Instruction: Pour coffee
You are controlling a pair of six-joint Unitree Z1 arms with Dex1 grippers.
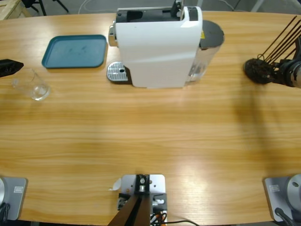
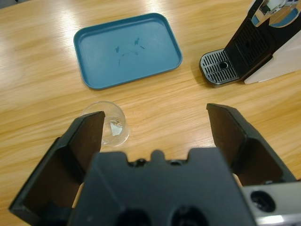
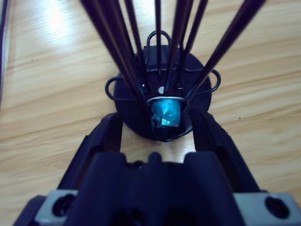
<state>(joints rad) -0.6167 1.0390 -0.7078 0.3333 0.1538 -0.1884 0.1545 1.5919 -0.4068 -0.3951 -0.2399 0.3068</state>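
Note:
A white coffee machine (image 1: pixel 157 47) stands at the back middle of the table, its metal drip grate (image 1: pixel 117 72) facing left. In the left wrist view the machine (image 2: pixel 263 37) and grate (image 2: pixel 218 67) sit at the upper right. An empty clear glass (image 1: pixel 34 84) rests near the left edge. My left gripper (image 2: pixel 155 115) hovers open above the table, with the glass (image 2: pixel 109 123) just inside its left jaw. At the far right, a black wire capsule rack (image 1: pixel 257 70) holds a blue capsule (image 3: pixel 164 113). My right gripper (image 3: pixel 157 117) is open, its jaws either side of the capsule without touching it.
A teal tray (image 1: pixel 75 51) lies empty at the back left, and shows as the tray (image 2: pixel 127 49) beyond the glass in the left wrist view. The rack's thin rods (image 3: pixel 117 42) rise right in front of the right wrist. Bare wood fills the table's middle and front.

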